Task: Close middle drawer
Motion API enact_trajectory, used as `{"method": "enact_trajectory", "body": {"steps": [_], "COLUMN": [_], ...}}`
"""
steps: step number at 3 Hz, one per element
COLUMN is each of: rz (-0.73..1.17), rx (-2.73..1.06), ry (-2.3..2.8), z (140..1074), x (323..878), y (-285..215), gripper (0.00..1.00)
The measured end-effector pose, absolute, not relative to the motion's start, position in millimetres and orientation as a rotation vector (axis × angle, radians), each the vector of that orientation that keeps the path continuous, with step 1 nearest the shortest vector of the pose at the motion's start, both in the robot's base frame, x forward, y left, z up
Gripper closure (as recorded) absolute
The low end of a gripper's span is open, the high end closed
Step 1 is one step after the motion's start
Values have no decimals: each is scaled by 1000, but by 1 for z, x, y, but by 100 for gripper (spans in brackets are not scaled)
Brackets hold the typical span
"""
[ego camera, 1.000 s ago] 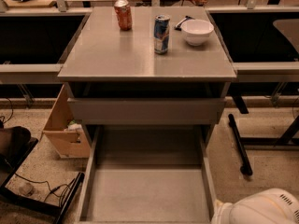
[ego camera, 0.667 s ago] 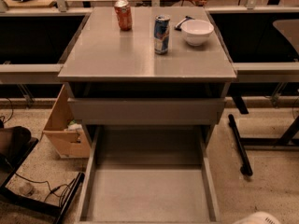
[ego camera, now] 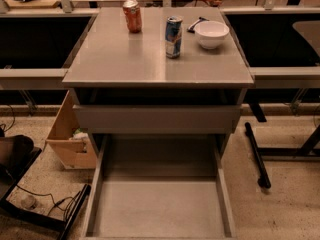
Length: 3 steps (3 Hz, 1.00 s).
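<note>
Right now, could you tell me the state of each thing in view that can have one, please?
middle drawer: pulled far out, nothing inside.
upper drawer: slightly open.
orange can: upright on the cabinet top.
blue can: upright, beside the bowl.
white bowl: upright.
cardboard box: open, on the floor left of the cabinet.
gripper: out of view.

The gripper is not in the picture at all. The open middle drawer [ego camera: 159,204] runs off the bottom edge, so its front panel cannot be seen. The back of its floor is dark under the drawer above [ego camera: 157,118]. A small dark thing [ego camera: 196,24] lies partly behind the bowl [ego camera: 211,34]; what it is cannot be told. The cardboard box [ego camera: 70,134] is partly hidden by the cabinet [ego camera: 158,59].
</note>
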State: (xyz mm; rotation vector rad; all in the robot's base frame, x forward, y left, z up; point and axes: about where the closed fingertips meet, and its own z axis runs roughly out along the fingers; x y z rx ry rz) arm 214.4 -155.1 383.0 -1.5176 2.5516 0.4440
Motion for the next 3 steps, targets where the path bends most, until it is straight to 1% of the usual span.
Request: {"method": "enact_trajectory", "body": {"steps": [1,2,3], "rz": [486,476,425], "rx": [-1490,-1475,-1457], "ry": [2516,2458,2404], "z": [350,328,318], "x": [221,238,257], "y": [-150,-142,-134], "gripper": [100,100,100]}}
